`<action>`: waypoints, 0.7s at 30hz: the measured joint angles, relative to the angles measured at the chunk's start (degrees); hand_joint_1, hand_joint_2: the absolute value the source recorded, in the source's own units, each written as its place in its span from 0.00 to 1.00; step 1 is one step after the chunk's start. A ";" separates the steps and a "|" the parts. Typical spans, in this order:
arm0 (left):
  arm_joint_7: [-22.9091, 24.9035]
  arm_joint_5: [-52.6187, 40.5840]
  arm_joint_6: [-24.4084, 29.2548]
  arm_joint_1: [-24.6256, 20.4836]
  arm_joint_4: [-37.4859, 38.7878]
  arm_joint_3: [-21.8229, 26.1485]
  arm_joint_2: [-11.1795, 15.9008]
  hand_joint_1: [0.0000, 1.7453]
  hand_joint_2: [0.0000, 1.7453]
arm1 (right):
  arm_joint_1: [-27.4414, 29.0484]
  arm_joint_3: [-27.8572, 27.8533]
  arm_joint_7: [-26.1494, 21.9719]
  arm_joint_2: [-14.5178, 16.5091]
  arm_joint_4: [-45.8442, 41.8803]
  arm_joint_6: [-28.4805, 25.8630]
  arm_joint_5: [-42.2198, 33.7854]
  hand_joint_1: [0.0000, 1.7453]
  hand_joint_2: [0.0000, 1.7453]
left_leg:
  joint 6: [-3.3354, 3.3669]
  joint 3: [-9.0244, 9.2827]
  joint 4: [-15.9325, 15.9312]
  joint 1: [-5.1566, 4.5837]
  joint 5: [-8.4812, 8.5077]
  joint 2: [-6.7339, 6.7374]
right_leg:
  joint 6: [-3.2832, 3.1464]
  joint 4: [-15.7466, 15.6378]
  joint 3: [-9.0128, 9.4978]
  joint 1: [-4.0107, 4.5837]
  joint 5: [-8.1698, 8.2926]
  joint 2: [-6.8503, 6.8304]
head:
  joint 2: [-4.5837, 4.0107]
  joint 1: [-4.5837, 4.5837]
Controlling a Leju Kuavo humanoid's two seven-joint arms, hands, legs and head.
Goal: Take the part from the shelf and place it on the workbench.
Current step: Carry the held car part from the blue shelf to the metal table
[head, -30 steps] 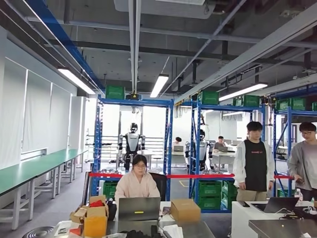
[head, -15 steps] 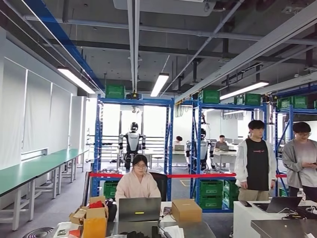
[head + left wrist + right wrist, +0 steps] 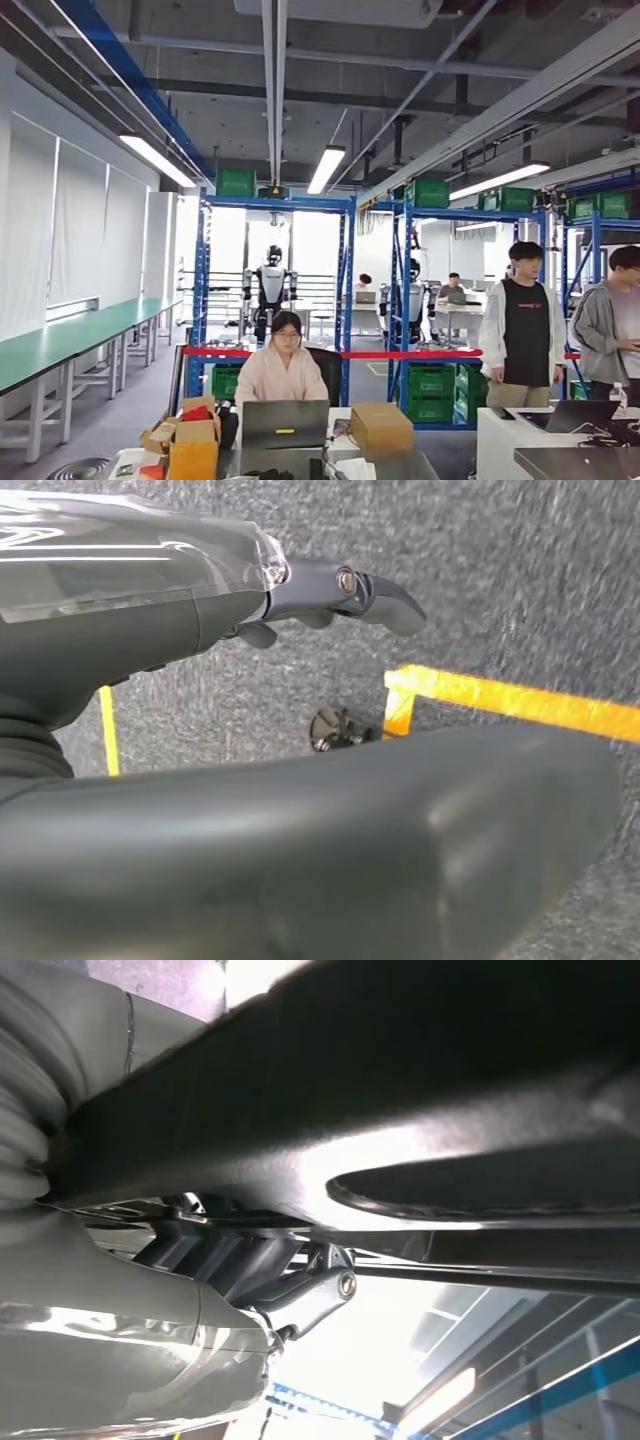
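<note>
My right hand (image 3: 189,1300) is raised, with ceiling lights behind it in the right wrist view. A dark flat part (image 3: 483,1175) with a pale rim lies across it, held between the thick thumb above and the fingers (image 3: 317,1290) below; most of the part is blurred. My left hand (image 3: 226,600) hangs over grey carpet, its fingers (image 3: 377,590) stretched out and holding nothing.
Ahead, blue shelf racks (image 3: 272,205) carry green crates (image 3: 434,385). A seated person (image 3: 281,365) works at a cluttered desk (image 3: 377,425) with a laptop (image 3: 284,423) and cardboard boxes. Two people (image 3: 524,335) stand at right by a steel table (image 3: 573,460). A long green bench (image 3: 68,340) lines the left wall. Yellow floor tape (image 3: 513,695).
The whole head picture has shifted a little to the right, so the camera has turned slightly. The person at the far right has shifted stance.
</note>
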 joint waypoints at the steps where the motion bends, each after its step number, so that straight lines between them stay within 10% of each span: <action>1: 0.00 0.00 -0.01 0.02 0.00 0.00 -0.01 0.00 1.00 | 0.03 -0.01 -0.01 -0.03 -0.04 0.00 -0.01 1.00 1.00 | -0.34 0.17 -0.24 0.01 -0.10 0.05 | -0.26 -0.47 0.29 -0.12 -0.15 0.02 | 0.01 0.01; 4: -0.02 -0.03 0.00 -0.08 0.00 0.00 -0.04 0.00 1.00 | 0.02 -0.01 -0.07 -0.04 -0.19 0.00 -0.03 1.00 1.00 | -0.98 -0.77 2.84 -0.05 -2.05 0.13 | -1.01 -1.92 1.76 -0.60 -0.15 -0.13 | -0.02 0.02; 8: 0.00 -0.03 0.00 0.20 0.00 0.07 -0.03 0.00 1.00 | 0.23 0.03 -0.08 -0.04 -0.11 0.03 0.01 1.00 1.00 | -1.58 -8.15 15.24 -0.02 -5.47 0.15 | -1.45 -2.11 3.34 -0.57 -1.38 -0.27 | -0.03 0.02; 13: 0.00 -0.03 -0.04 0.30 0.00 0.37 0.05 0.00 1.00 | 0.37 0.08 0.08 0.05 -0.02 0.04 0.20 1.00 1.00 | -0.89 -4.24 2.94 -0.14 3.33 0.37 | -0.32 -1.86 6.22 -0.43 -4.01 -0.12 | -0.03 0.05; 18: -0.11 -0.06 -0.09 0.38 0.00 0.43 0.10 0.00 1.00 | 0.22 0.29 0.31 0.07 -0.02 -0.13 0.42 1.00 1.00 | 0.95 -2.54 0.73 -0.08 1.72 0.17 | 0.99 -0.35 6.04 -0.42 -4.90 -0.04 | 0.00 0.08; 21: -0.13 -0.07 -0.10 0.20 0.00 0.44 0.21 0.00 1.00 | 0.04 0.33 0.31 0.07 -0.01 -0.17 0.41 1.00 1.00 | 1.56 -1.13 0.21 0.08 0.89 0.12 | 1.78 9.29 0.60 -0.67 -8.22 -0.05 | -0.01 0.07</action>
